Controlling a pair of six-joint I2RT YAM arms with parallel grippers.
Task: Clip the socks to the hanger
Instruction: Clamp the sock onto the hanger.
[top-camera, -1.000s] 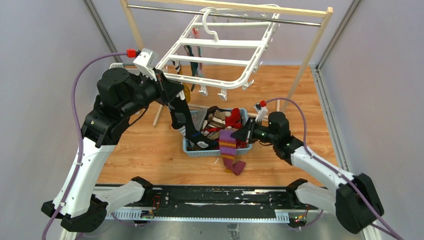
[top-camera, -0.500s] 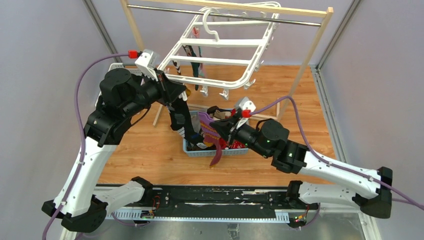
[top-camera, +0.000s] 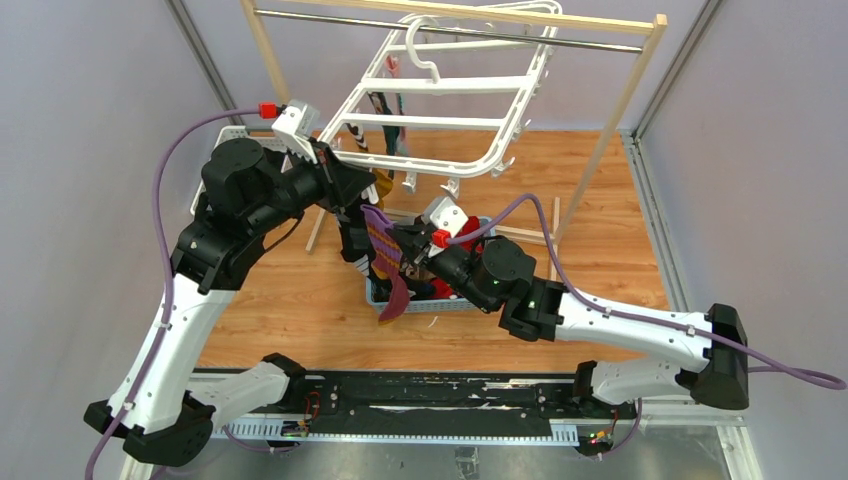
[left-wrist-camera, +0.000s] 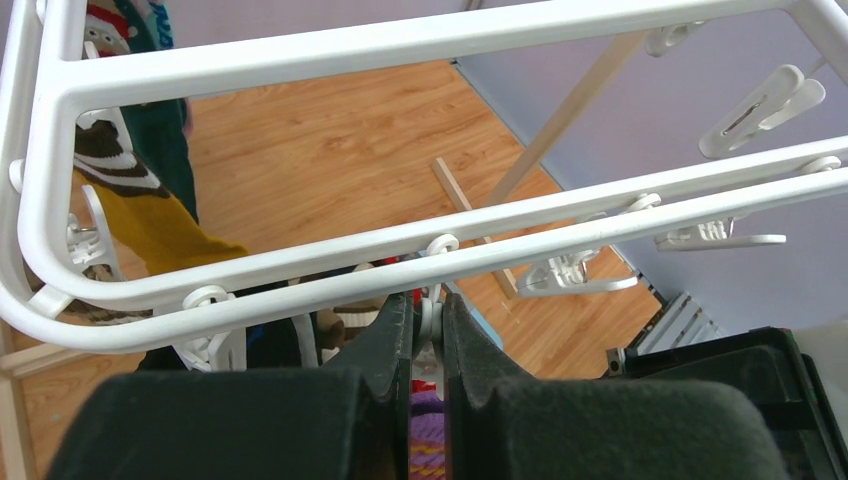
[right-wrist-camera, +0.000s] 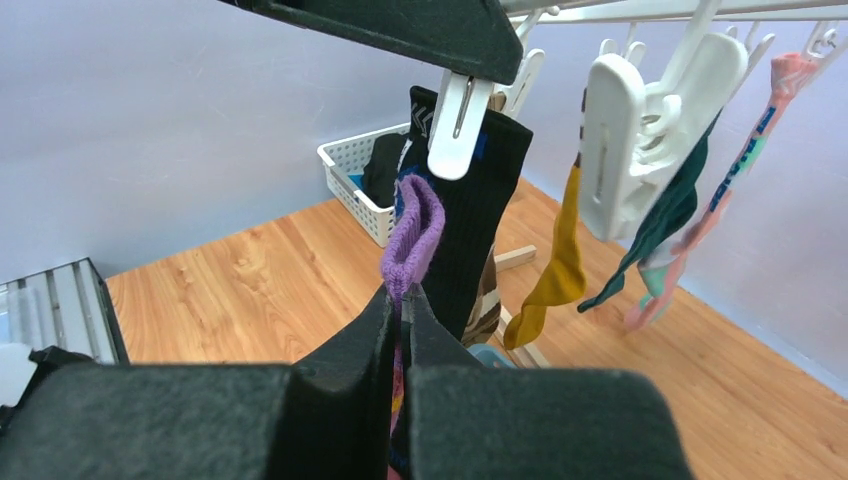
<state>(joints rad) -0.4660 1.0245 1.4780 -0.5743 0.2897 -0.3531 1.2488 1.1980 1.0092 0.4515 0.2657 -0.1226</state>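
**Right arm.** Base at the near right edge of the desk (top-camera: 300, 290). The forearm lies low and reaches left across the middle, with the wrist tilted up toward the hanger's underside.

**Right claw** (right-wrist-camera: 402, 295). Fingers pressed together on the purple striped sock (right-wrist-camera: 415, 225), just under its cuff. The cuff stands up above the fingertips. In the top view the rest of the sock (top-camera: 383, 240) hangs down from the claw (top-camera: 400, 248) in front of the blue basket.

**Blue basket** (top-camera: 420, 303). Mid-desk, beneath the right forearm, with loose socks inside.

**Left arm.** Base at the near left. The white lower link rises steeply, the elbow is bent high, and the black forearm points right toward the hanger's near left corner.

**Left claw** (left-wrist-camera: 428, 310). Nearly closed, it pinches a white clip (left-wrist-camera: 427, 325) that hangs under the hanger's near rail. The top view places the claw (top-camera: 352, 190) at that rail's left end. From the right wrist the same clip (right-wrist-camera: 455, 115) sits directly above the purple cuff, close but apart.

**Black sock** (right-wrist-camera: 470, 230). Hangs just behind that clip. Whether the clip grips it cannot be told.

**Hanger** (top-camera: 440, 85). White frame, tilted, hooked on the rail of the wooden rack (top-camera: 610, 130) at the far side. A mustard sock (right-wrist-camera: 560, 270), a teal sock (right-wrist-camera: 660, 225) and a pink sock (right-wrist-camera: 745, 150) hang from its clips.

**White basket** (right-wrist-camera: 355, 175). Far left of the desk.
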